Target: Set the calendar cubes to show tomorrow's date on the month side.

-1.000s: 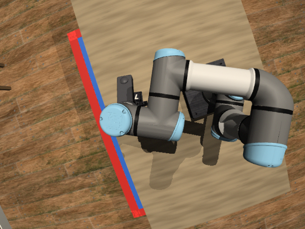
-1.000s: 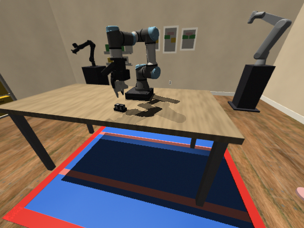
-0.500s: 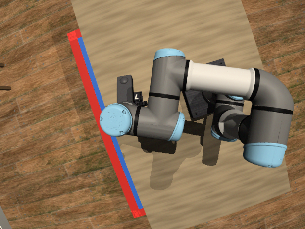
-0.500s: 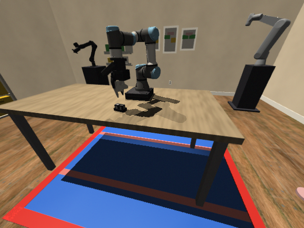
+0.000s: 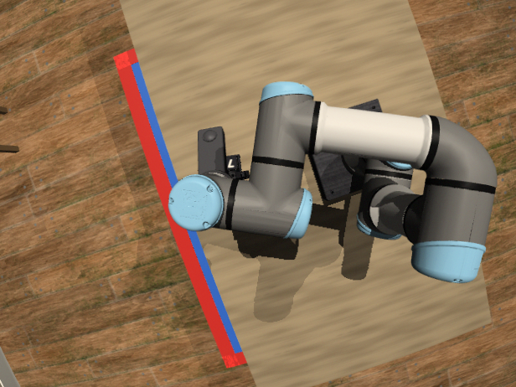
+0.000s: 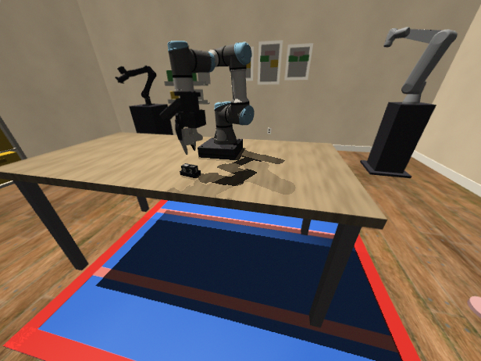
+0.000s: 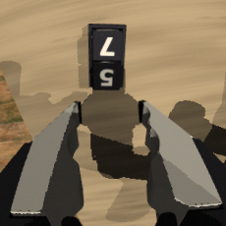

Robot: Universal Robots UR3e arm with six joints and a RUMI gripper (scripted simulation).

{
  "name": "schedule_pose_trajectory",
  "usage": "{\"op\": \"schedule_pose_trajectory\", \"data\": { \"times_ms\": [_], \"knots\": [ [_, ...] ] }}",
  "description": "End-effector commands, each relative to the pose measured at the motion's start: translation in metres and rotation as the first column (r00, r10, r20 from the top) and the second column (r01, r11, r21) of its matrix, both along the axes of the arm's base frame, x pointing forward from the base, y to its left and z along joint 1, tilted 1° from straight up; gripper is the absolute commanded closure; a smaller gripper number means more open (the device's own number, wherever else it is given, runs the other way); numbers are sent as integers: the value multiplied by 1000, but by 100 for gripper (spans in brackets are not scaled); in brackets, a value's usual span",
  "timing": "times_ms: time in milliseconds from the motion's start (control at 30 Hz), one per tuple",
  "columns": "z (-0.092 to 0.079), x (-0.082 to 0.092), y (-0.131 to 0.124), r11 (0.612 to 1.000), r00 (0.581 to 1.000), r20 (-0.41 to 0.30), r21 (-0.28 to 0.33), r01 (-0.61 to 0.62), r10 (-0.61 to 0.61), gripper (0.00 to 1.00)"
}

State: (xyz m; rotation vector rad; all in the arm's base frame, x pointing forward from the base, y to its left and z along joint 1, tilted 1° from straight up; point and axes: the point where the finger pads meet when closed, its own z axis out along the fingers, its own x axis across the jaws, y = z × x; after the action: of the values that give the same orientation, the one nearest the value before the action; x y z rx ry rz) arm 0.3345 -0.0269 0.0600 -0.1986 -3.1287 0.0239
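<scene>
Tray [image 7: 90, 30] holds two cubes [image 7: 107, 63], claw [image 7: 110, 112] above.

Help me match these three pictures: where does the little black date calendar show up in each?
Top: calendar left of centre, mostly hidden under the arm.
Exterior: calendar on the table, below the gripper.
Wrist: calendar upper centre, beyond the fingers.
Shared landmark: the gripper above it.

Grey six-joint arm [image 5: 276, 167] with pale blue joint caps and a white upper link [image 5: 370, 133] folds over a tan wood-grain table top [image 5: 251, 50]. Dark square base plate [image 5: 331, 178] partly hidden beneath it. Black wrist housing [image 5: 211, 148] juts past the forearm; beside it, a small black cube face with a white digit [image 5: 233, 162]. Red-and-blue strip [image 5: 147, 138] runs along the table's left edge. Brown plank floor [image 5: 63, 209] surrounds.
</scene>
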Motion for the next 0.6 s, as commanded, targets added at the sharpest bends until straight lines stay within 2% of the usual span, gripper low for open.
{"op": "schedule_pose_trajectory", "data": {
  "times_ms": [0,567],
  "knots": [
    [1,1,0,1000,1000,3,0,0,0,71],
    [-5,0,0,1000,1000,2,-1,31,-31,71]
  ]
}}
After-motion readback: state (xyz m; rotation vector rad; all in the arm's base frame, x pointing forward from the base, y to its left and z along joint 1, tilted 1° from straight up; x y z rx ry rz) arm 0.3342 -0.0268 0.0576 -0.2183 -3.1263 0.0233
